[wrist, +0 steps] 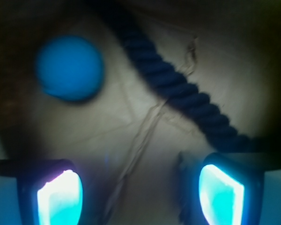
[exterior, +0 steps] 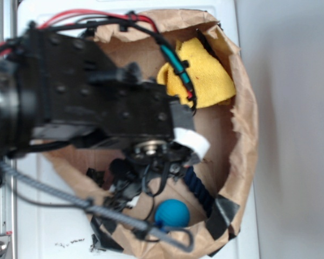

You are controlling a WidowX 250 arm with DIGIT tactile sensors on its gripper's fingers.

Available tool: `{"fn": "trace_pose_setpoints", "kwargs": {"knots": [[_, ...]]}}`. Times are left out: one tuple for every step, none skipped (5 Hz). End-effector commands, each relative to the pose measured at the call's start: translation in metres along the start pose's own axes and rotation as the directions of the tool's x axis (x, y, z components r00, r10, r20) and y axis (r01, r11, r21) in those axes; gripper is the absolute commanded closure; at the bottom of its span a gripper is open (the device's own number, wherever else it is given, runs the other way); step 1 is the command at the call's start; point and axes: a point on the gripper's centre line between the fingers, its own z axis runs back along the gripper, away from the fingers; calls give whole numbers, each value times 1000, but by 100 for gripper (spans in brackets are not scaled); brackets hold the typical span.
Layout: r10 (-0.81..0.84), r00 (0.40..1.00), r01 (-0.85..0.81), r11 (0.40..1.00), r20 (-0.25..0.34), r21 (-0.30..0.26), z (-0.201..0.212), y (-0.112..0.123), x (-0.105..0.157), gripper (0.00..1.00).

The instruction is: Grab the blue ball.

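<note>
Now: the blue ball (wrist: 69,68) sits on the floor of the brown paper bag (exterior: 243,124), up and to the left of the claw (wrist: 140,190) in the wrist view | claw is spread wide, holding nothing | dark rope (wrist: 187,93) runs slantwise on the right, apart from the ball | ball is round, no long side | no words to read.

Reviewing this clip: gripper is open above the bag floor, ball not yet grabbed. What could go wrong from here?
The blue ball sits off to the side of the open gripper, not between its fingers, so closing now would likely miss. The navy rope runs close to one finger and might get pinched instead. A nudged ball could roll.
</note>
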Motion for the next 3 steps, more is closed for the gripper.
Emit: {"fn": "trace_pose_setpoints", "kwargs": {"knots": [[-39, 997, 37, 999, 69, 26, 5, 8, 23, 0], [-67, 994, 66, 998, 89, 22, 8, 5, 29, 0], [-187, 972, 187, 982, 145, 13, 15, -9, 31, 0]]}}
